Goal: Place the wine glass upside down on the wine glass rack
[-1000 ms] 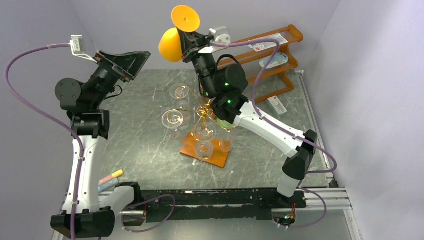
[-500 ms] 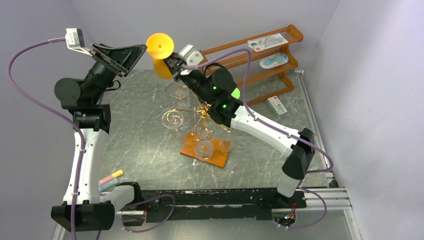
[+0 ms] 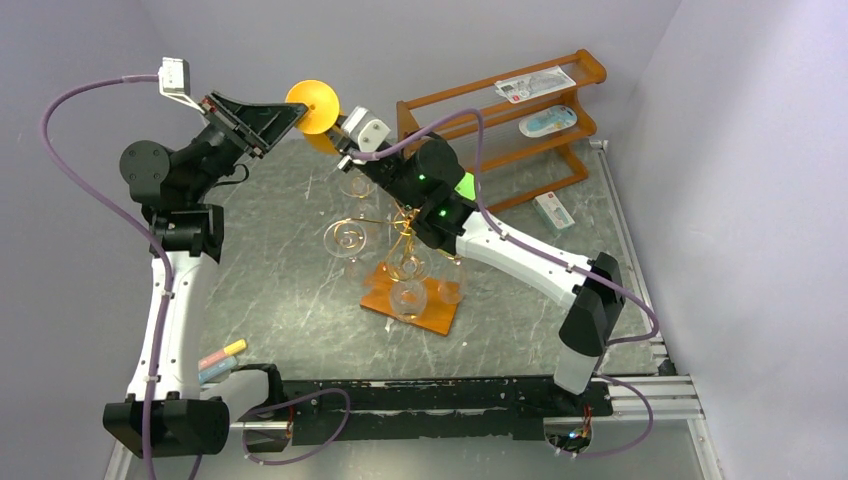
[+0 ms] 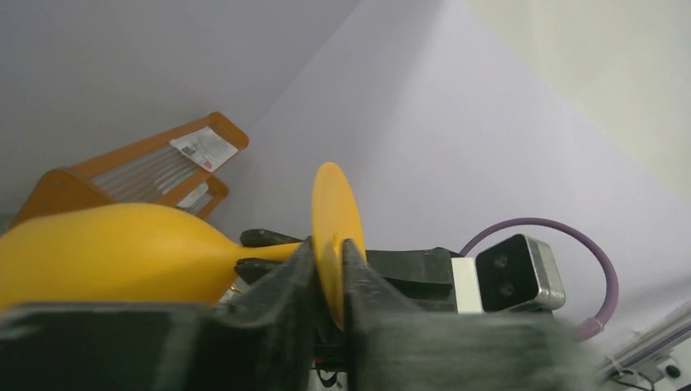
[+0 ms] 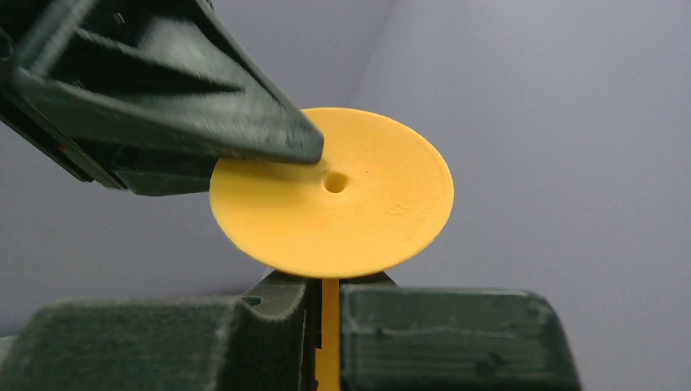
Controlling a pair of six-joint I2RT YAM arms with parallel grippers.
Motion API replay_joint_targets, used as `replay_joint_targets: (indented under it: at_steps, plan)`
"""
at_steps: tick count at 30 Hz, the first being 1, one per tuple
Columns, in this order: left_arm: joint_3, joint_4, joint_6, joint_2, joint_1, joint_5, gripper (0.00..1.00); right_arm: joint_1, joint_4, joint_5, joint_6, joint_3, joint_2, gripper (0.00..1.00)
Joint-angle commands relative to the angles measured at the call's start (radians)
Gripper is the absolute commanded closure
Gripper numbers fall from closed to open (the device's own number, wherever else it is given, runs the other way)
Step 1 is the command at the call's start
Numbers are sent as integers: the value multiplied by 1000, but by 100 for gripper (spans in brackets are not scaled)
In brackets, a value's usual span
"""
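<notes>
1. The right gripper (image 5: 326, 295) is clamping the stem of the yellow wine glass (image 5: 330, 191), with its fingers nearly closed and hiding most of the stem.
2. The left gripper (image 4: 328, 247) is pinching the glass's foot, set narrow with one finger on each face.
3. The glass is upside down in the air, beyond the rack (image 3: 380, 295) and apart from it.
4. From above, the bowl is mostly hiding behind the foot.

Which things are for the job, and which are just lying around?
For the job: yellow wine glass, gold rack, left gripper, right gripper.

Just lying around: wooden shelf, coloured sticks, small packet near the shelf.
</notes>
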Motion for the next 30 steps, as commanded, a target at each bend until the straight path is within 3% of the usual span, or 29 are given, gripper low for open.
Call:
replay_joint_targets:
  at_steps: [1,3,6,9,14,19,24,30]
  plan:
    - [3,-13,24,-4,-4,57,91,0,-7,-29,-19,12,12,100]
    - [4,11,17,4,-5,51,95,0,-33,-34,12,7,-7,89]
    - [22,34,13,18,-5,22,95,0,-55,-52,38,-23,-53,56]
    - [58,32,22,41,-5,-15,95,0,-52,-51,65,-90,-109,42]
    - [138,-101,96,93,-4,-50,95,-3,-72,-14,151,-190,-220,39]
    - [158,-147,123,155,-18,-17,95,-7,-132,39,368,-227,-311,40]
    - [178,-196,185,224,-130,-35,95,-7,-273,180,676,-196,-334,45]
    - [166,-278,256,246,-198,-146,95,-6,-317,194,852,-294,-430,48]
